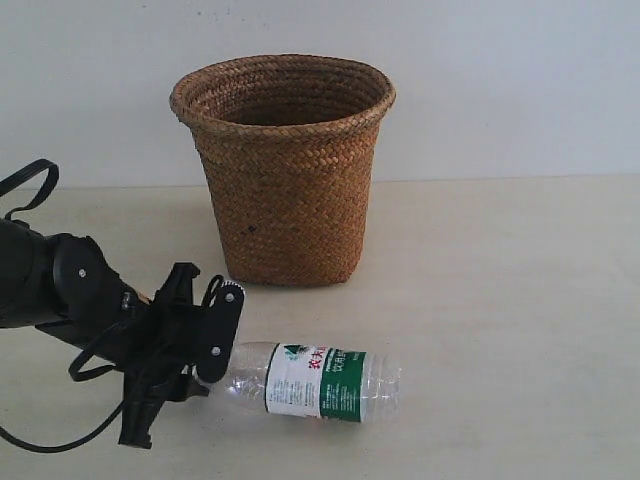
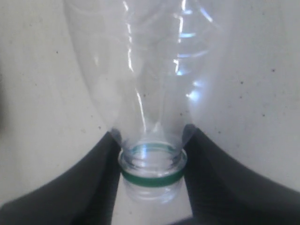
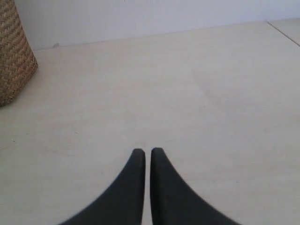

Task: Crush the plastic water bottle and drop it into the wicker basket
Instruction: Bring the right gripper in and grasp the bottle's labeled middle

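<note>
The left arm reaches in low from the left. Its left gripper [image 2: 152, 135] pinches the neck of the plastic water bottle [image 1: 320, 383], which lies lengthwise left to right, mouth pointing left, just nearer than the wicker basket [image 1: 285, 200]. The right gripper [image 3: 147, 153] is pressed together.

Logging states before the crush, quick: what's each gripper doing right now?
Left gripper: closed on the neck of the plastic water bottle.
Right gripper: closed, holding nothing.

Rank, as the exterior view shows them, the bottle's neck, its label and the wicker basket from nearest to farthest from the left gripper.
1. Green-ringed neck: between the left gripper's fingers.
2. Label: midway along the plastic water bottle, farther right.
3. Wicker basket: upright behind the bottle, toward the wall.
</note>
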`<state>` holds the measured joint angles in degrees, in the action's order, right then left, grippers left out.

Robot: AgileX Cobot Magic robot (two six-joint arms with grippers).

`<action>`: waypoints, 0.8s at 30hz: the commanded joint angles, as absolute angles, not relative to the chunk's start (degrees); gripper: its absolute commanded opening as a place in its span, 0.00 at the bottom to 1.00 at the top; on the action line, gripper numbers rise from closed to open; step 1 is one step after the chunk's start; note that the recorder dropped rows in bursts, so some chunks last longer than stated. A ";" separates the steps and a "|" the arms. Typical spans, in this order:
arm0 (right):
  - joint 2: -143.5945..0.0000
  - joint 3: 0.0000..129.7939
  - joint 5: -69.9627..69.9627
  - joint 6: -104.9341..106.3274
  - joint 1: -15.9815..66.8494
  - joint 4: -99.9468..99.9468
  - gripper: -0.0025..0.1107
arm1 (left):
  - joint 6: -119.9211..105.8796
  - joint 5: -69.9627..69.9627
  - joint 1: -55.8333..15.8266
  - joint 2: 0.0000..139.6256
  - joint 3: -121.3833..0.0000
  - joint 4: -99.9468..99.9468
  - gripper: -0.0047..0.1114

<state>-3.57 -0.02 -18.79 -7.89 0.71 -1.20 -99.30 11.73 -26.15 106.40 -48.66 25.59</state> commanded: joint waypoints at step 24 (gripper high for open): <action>-3.30 0.00 -18.53 -7.81 0.53 -1.54 0.03 | -82.00 20.84 -26.48 106.42 -48.82 27.20 0.08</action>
